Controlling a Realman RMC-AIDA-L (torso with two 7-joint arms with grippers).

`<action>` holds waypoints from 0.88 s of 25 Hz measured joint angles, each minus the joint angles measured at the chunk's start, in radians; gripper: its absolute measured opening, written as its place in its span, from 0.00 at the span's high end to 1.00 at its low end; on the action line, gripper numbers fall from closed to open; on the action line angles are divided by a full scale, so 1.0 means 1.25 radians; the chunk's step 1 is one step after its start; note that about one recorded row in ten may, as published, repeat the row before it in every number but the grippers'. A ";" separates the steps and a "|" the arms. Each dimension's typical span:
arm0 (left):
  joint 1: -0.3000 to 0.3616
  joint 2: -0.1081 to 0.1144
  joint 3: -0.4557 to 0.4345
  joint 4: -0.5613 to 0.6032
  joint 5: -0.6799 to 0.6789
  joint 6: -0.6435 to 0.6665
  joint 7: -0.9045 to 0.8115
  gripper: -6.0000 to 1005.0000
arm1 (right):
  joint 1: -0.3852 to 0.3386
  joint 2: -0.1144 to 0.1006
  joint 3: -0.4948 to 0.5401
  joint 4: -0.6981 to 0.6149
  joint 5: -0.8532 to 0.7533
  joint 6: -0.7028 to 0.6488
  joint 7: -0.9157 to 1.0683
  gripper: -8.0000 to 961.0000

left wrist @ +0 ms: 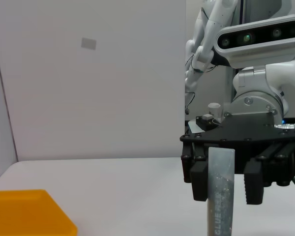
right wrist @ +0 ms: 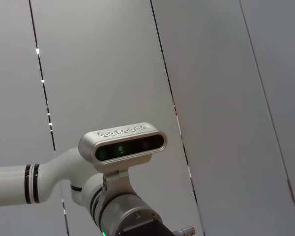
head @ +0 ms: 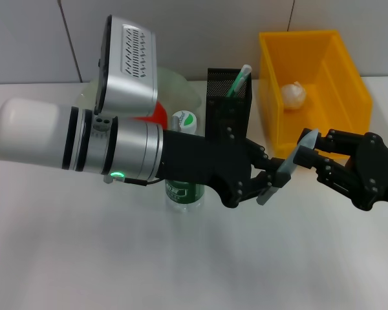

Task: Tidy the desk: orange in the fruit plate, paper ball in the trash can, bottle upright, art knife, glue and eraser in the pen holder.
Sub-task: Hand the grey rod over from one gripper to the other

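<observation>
The grey glue (head: 290, 163) stick hangs tilted above the table between both grippers. My left gripper (head: 266, 187) is shut on its lower end. My right gripper (head: 308, 150) flanks the upper end, open. In the left wrist view the glue (left wrist: 221, 206) shows a narrow gap to one of the right gripper's fingers (left wrist: 253, 183). The orange (head: 157, 116) lies in the fruit plate (head: 186, 87), mostly behind my left arm. The bottle (head: 184, 123) stands upright. The paper ball (head: 293, 95) lies in the trash can (head: 349, 74). A green handle (head: 240, 79) sticks out of the pen holder (head: 229, 103). The eraser is out of view.
My left arm crosses the table from the left and hides much of the plate and bottle. The pen holder stands just behind the grippers, and the yellow trash can (left wrist: 24, 211) is at the back right. A grey wall runs along the table's far edge.
</observation>
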 joint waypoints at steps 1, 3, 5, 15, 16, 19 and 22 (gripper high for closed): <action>0.000 0.000 0.000 0.000 0.000 0.000 0.001 0.83 | 0.000 0.000 0.000 0.000 0.000 0.000 0.000 0.64; 0.000 -0.001 0.000 -0.001 0.000 0.000 0.004 0.82 | 0.000 0.000 0.000 0.000 0.000 0.001 0.000 0.66; 0.000 -0.001 0.000 -0.001 0.000 0.000 0.005 0.82 | 0.000 0.000 0.000 0.000 0.000 0.001 0.000 0.67; 0.000 -0.001 0.006 -0.002 0.000 -0.001 0.007 0.82 | 0.000 0.000 0.000 0.000 0.001 0.016 0.002 0.81; 0.000 -0.001 0.009 -0.002 0.000 -0.001 0.007 0.82 | 0.000 0.000 0.000 0.000 0.001 0.017 0.003 0.81; 0.000 -0.001 0.010 -0.003 0.000 -0.001 0.008 0.82 | 0.002 0.000 0.000 0.000 0.001 0.019 0.004 0.82; 0.000 -0.002 0.011 -0.003 0.000 -0.001 0.008 0.82 | 0.004 0.000 0.000 0.000 0.001 0.020 0.005 0.83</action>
